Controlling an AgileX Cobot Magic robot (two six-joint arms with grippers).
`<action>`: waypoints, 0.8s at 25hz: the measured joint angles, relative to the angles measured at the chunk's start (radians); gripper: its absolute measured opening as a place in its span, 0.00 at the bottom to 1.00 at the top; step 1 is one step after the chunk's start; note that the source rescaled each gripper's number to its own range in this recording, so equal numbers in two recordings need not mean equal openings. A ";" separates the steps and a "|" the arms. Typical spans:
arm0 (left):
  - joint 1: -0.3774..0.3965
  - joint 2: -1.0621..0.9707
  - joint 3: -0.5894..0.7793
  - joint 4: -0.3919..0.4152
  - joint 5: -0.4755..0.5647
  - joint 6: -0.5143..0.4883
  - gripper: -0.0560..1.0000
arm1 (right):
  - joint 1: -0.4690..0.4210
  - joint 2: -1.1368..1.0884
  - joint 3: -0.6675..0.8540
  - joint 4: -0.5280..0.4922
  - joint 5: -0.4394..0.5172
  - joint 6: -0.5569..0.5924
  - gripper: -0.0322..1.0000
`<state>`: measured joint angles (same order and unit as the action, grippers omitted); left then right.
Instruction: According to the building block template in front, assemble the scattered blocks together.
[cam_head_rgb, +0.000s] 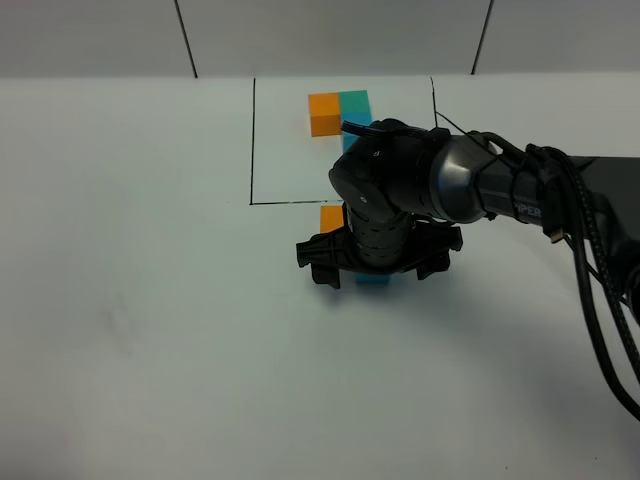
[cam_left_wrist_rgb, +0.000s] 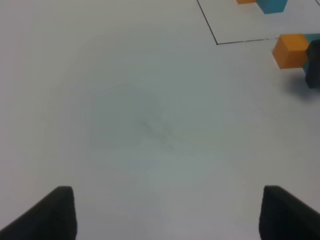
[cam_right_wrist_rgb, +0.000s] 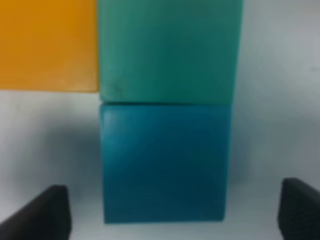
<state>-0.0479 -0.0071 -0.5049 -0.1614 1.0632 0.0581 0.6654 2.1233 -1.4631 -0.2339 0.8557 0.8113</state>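
Observation:
The template sits inside the black drawn rectangle (cam_head_rgb: 253, 140): an orange cube (cam_head_rgb: 323, 112) joined to a teal-green cube (cam_head_rgb: 354, 104); its sky-blue cube is mostly hidden behind my right arm. Just in front of the rectangle the three scattered blocks lie together. In the right wrist view the orange block (cam_right_wrist_rgb: 47, 45) touches the teal-green block (cam_right_wrist_rgb: 170, 50), and the sky-blue block (cam_right_wrist_rgb: 164, 162) touches the teal-green one. My right gripper (cam_head_rgb: 372, 268) hovers over them, open, with fingers (cam_right_wrist_rgb: 42, 215) well clear on both sides of the sky-blue block. My left gripper (cam_left_wrist_rgb: 167, 215) is open and empty over bare table.
The right arm (cam_head_rgb: 470, 185) reaches in from the right and covers most of the blocks in the high view; only the orange block (cam_head_rgb: 331, 218) and an edge of the sky-blue block (cam_head_rgb: 372, 282) show. The left wrist view shows the orange block (cam_left_wrist_rgb: 291, 50) and the rectangle's corner (cam_left_wrist_rgb: 217, 43).

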 joint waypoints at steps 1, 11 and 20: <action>0.000 0.000 0.000 0.000 0.000 0.000 0.63 | 0.000 -0.015 0.000 0.016 0.006 -0.025 0.87; 0.000 0.000 0.000 0.000 0.000 0.000 0.63 | -0.197 -0.205 0.129 0.185 0.012 -0.409 1.00; 0.000 0.000 0.000 0.000 0.000 0.000 0.63 | -0.569 -0.356 0.310 0.289 -0.073 -0.638 1.00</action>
<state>-0.0479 -0.0071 -0.5049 -0.1614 1.0632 0.0581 0.0959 1.7676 -1.1527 0.0549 0.7824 0.1734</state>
